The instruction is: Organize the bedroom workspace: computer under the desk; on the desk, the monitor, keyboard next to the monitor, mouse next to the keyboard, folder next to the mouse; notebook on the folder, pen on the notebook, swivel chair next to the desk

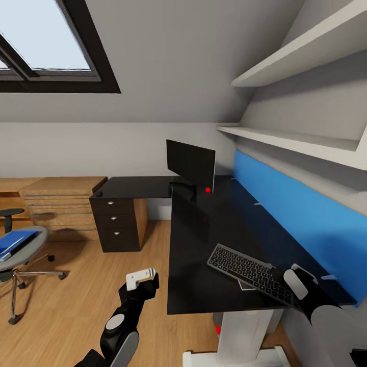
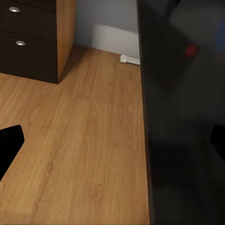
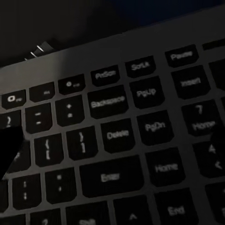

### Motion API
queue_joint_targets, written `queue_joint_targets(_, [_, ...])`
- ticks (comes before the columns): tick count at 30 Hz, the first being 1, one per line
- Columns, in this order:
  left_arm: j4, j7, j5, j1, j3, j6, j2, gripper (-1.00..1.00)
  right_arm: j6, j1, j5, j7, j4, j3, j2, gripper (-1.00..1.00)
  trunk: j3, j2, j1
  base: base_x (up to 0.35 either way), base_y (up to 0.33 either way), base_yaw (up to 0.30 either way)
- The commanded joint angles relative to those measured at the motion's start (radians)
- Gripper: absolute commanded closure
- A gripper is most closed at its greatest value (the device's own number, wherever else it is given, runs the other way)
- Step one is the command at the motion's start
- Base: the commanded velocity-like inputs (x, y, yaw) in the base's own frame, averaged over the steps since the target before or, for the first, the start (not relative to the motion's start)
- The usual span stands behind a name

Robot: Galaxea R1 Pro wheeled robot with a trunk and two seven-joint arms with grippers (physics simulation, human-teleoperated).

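The black monitor (image 1: 191,164) stands at the inner corner of the glossy black desk (image 1: 204,244). The silver-framed keyboard (image 1: 239,267) lies on the desk's near right part. My right gripper (image 1: 279,278) hovers close over the keyboard's right end, open; its black keys (image 3: 112,136) lie between the fingertips (image 3: 9,152). My left gripper (image 1: 142,280) hangs open over the wooden floor beside the desk edge (image 2: 145,140). The blue folder (image 1: 18,239) rests on the grey swivel chair (image 1: 23,255) at far left. A small dark lump, perhaps the mouse (image 1: 98,194), sits on the desk's far left corner. Computer, notebook and pen are out of view.
A black three-drawer unit (image 1: 117,224) holds up the desk's left wing, with a light wooden chest (image 1: 61,204) beside it. A blue wall panel (image 1: 306,219) and white shelves (image 1: 306,142) run along the right wall. The desk's white leg (image 1: 244,331) stands near me. Open floor lies between chair and desk.
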Motion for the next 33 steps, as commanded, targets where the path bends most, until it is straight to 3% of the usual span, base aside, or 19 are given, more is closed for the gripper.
queue_joint_targets(1, [-0.001,0.008,0.006,-0.001,-0.003,0.003,0.001,-1.0,0.003,0.0,-0.008,-0.006,-0.002,-0.001,0.0,-1.0,-0.001,-0.001,0.0,0.082,0.001,0.0])
queue_joint_targets(22, [0.006,0.008,0.006,-0.001,-0.019,0.003,0.001,-1.0,0.0,0.0,-0.006,-0.007,-0.005,-0.002,0.001,-1.0,-0.001,-0.001,0.0,0.248,0.0,0.0])
queue_joint_targets(25, [0.006,0.009,0.003,-0.001,-0.039,0.003,0.001,-1.0,0.0,0.0,-0.006,-0.007,-0.005,-0.002,0.001,-1.0,-0.001,-0.001,0.0,0.135,0.0,0.0])
queue_joint_targets(31, [0.002,0.01,-0.001,-0.001,-0.134,0.001,0.001,-1.0,0.0,0.0,-0.006,-0.009,-0.005,-0.003,-0.002,-1.0,-0.001,-0.001,0.0,0.044,0.0,0.0])
queue_joint_targets(33, [0.0,0.011,-0.001,-0.001,-0.145,0.001,0.001,-1.0,0.0,0.0,-0.006,-0.009,-0.005,-0.003,-0.002,-1.0,-0.001,-0.001,0.0,0.013,0.0,0.0])
